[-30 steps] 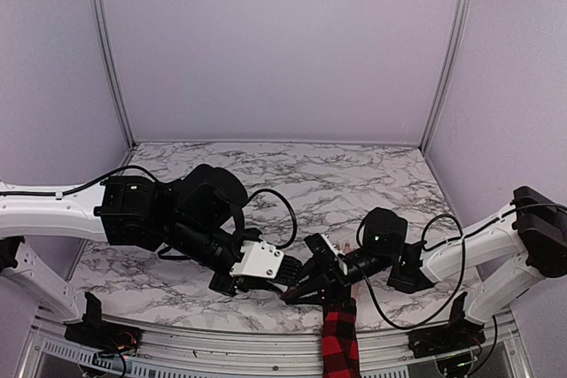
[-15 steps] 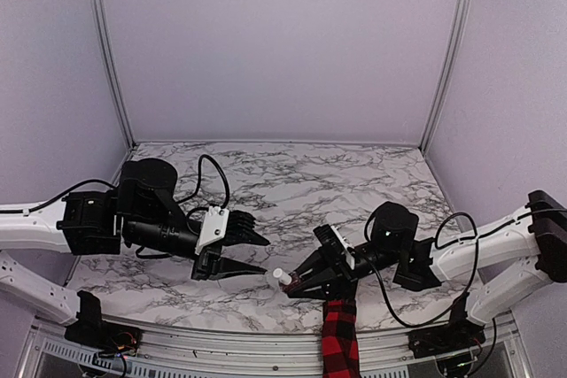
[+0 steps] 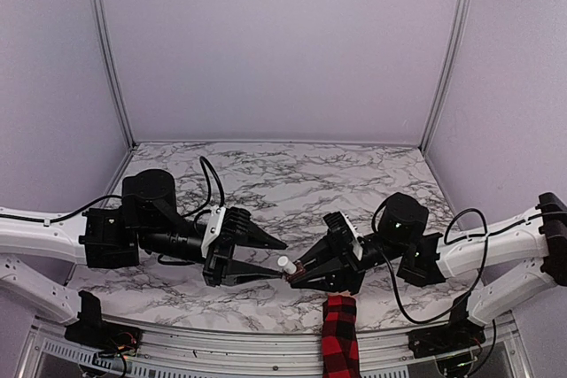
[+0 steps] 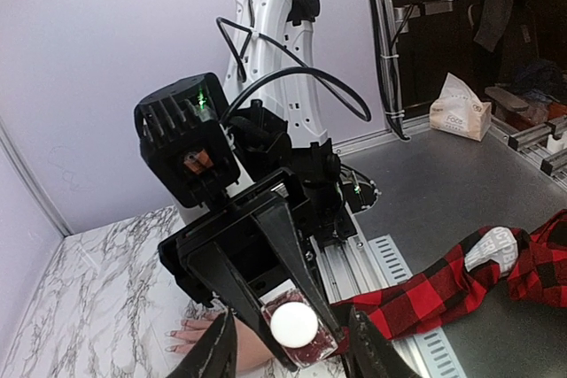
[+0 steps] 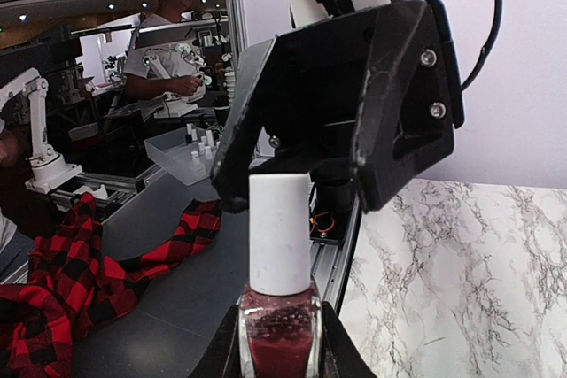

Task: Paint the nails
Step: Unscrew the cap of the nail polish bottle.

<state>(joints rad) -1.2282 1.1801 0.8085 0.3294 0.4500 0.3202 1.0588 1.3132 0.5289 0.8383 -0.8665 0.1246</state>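
Nails (image 4: 174,335) point away from plaid sleeve (image 4: 425,294) | left fingers (image 4: 368,349) spread | right fingers (image 5: 339,353) pinching polish bottle (image 5: 278,329)

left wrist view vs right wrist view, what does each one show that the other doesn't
Only the left wrist view shows the pale hand lying on the marble table near the right gripper, plus a tissue box on the bench behind. Only the right wrist view shows the open left gripper head-on and a person working in the background. Both show the polish bottle with its white cap, clamped in the right gripper, and the plaid sleeve.
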